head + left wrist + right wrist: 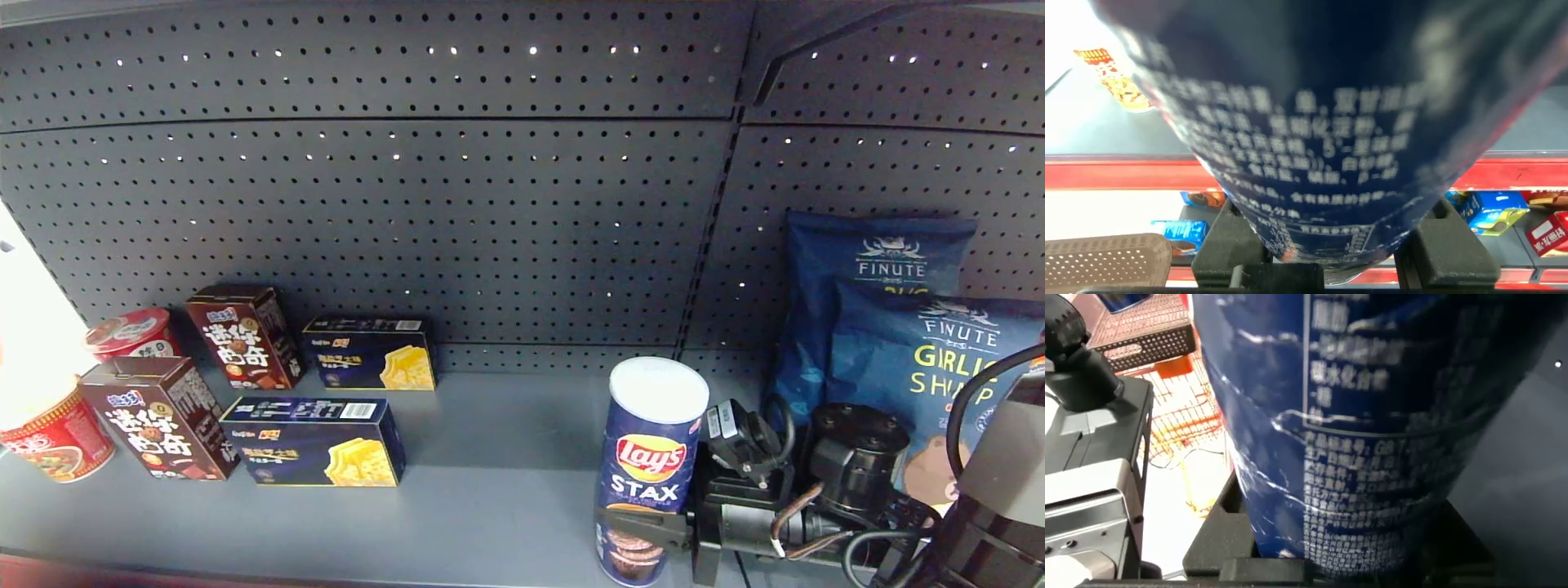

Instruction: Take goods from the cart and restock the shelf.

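placing step: the right tool [649, 531] pinches the chip can [653, 441] upright at the shelf's [490, 498] front edge beside the blue bags [890, 359], the left tool [1331, 249] pinches a second can [1315, 122], so next, i judge, seat it and release.

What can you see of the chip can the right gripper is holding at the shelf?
The chip can is a tall dark blue tube, cardboard-like, with a white plastic-looking lid, a red and yellow logo and pictured snacks near its base. It stands upright near the front edge of the shelf, left of the blue snack bags. The right gripper clamps its lower part, one finger across the front. Whether its base rests on the shelf I cannot tell.
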Controlling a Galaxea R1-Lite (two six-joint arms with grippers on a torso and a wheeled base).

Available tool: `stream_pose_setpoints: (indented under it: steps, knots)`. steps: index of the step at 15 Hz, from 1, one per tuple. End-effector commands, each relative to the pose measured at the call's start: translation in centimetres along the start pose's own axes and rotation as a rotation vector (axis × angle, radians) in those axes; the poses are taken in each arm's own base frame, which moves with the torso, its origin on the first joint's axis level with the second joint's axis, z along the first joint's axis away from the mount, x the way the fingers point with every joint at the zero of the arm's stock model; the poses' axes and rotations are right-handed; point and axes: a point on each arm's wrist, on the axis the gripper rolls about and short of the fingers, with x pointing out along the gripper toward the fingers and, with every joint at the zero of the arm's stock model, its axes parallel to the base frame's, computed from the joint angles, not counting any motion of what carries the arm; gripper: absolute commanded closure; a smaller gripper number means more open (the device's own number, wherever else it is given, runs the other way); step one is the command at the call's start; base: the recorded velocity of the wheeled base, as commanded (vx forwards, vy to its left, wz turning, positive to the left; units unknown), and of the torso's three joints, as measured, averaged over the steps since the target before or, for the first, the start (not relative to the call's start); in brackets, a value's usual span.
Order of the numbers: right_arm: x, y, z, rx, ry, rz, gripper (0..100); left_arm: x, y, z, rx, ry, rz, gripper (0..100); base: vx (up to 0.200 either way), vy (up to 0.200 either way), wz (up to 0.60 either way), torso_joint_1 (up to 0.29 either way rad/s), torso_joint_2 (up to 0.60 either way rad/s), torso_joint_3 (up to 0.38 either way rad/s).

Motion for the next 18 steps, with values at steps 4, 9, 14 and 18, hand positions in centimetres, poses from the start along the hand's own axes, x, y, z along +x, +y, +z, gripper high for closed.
stream_pose_setpoints:
  steps: [4,9,14,18]
  knots:
    - [0.2,-0.3,-0.1,0.002,-0.001,0.000,100,0.2,0.0,-0.5,0.002,0.016,0.000,100,0.000,0.000,0.00,0.000,0.00,0.000]
    - [0.8,-0.7,-0.1,-0.005,-0.010,0.000,0,0.1,0.0,-0.6,0.002,0.013,-0.002,100,0.000,0.000,0.00,0.000,0.00,0.000]
    - [0.5,-0.5,0.1,-0.006,-0.013,-0.002,0,0.1,0.0,-0.6,0.002,0.013,-0.002,100,0.000,0.000,0.00,0.000,0.00,0.000]
    - [-1.1,0.8,0.7,-0.003,-0.008,-0.008,0,0.1,0.0,-0.6,0.002,0.013,0.000,100,0.000,0.000,0.00,0.000,0.00,0.000]
